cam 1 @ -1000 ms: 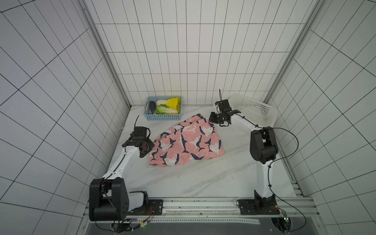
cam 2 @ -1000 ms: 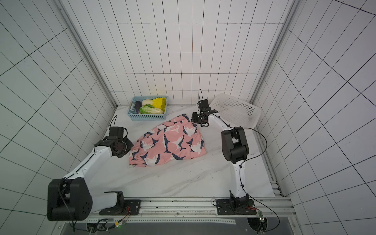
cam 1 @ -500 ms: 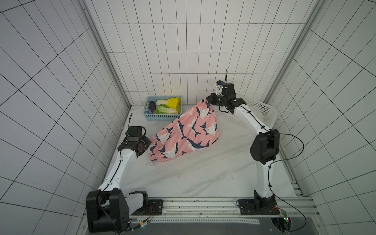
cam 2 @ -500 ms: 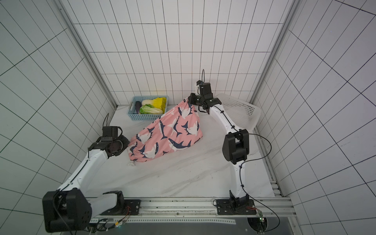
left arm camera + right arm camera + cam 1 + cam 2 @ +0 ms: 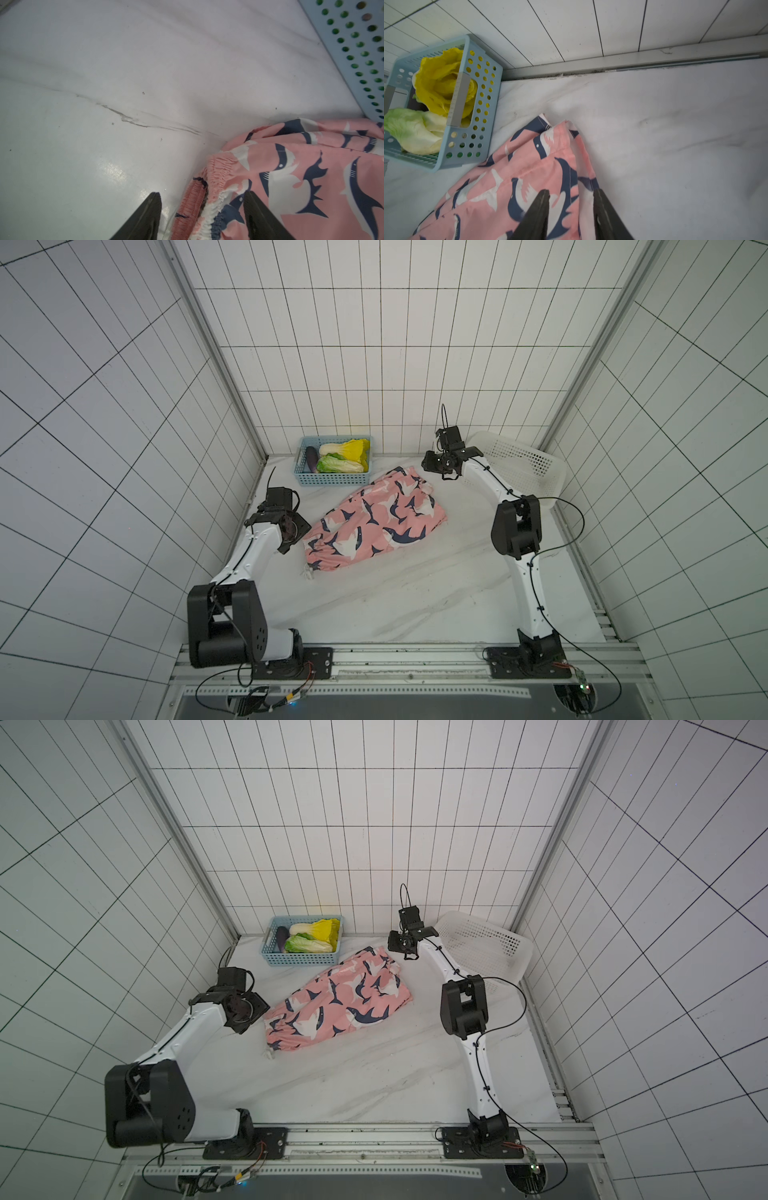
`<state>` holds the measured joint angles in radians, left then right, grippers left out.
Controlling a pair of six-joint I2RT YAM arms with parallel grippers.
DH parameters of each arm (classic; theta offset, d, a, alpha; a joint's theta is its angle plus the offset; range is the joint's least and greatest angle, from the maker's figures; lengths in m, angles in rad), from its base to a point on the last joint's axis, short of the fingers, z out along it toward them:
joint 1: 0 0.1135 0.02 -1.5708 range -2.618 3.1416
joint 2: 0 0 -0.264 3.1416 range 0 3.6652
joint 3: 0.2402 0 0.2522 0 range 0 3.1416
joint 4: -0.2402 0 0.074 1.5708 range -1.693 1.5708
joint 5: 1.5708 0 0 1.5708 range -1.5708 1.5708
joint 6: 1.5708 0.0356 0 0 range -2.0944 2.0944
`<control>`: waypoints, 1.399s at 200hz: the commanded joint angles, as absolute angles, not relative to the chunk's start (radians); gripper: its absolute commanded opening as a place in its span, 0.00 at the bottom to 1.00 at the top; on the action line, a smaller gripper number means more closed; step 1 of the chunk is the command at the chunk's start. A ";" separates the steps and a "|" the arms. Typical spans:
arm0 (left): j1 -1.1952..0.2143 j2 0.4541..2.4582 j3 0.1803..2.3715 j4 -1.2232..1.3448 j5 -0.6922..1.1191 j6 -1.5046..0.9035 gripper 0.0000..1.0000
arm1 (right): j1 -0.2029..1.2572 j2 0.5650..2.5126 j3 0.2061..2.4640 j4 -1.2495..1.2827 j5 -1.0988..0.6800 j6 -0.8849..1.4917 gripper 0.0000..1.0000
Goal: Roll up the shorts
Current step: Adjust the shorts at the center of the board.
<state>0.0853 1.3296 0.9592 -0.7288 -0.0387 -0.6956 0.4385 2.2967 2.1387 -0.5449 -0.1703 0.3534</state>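
One crumpled pink shark-print shorts. Two baskets: blue basket at eleven o'clock, white basket at two. Left gripper and right gripper gape, empty.

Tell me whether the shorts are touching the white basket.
Apart. Both top views show a stretch of bare table between the shorts and the white basket.

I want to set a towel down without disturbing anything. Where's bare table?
Bare: the wide front strip of table, between the shorts and the front rail; a narrower patch between the shorts and the right arm. Crowded: the rear, with blue basket and white basket, plus left gripper and right gripper at the shorts' ends.
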 commanded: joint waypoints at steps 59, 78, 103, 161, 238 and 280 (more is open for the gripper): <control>0.016 1.476 0.989 -0.699 0.092 -0.635 0.56 | 0.547 1.848 1.369 -0.280 -0.559 0.458 0.34; 0.013 1.544 0.993 -0.712 0.062 -0.658 0.56 | 0.554 1.848 1.278 -0.261 -0.538 0.471 0.33; -0.004 1.548 0.968 -0.712 0.049 -0.692 0.56 | 0.516 1.880 1.226 -0.261 -0.436 0.526 0.31; -0.108 1.519 0.810 -0.651 0.115 -0.777 0.55 | 0.386 2.053 1.428 -0.414 -0.200 0.538 0.29; -0.426 1.638 0.815 -0.509 0.240 -0.918 0.50 | 0.399 2.244 2.035 -0.709 -0.029 0.348 0.30; -0.515 1.697 0.955 -0.529 0.240 -0.947 0.47 | 0.436 2.008 1.912 -0.756 -0.081 0.306 0.33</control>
<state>-0.4740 1.6676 0.9302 -0.5083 0.2226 -0.9138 0.4042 2.1700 1.9812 -0.6735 -0.0700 0.3550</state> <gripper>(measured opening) 0.474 0.329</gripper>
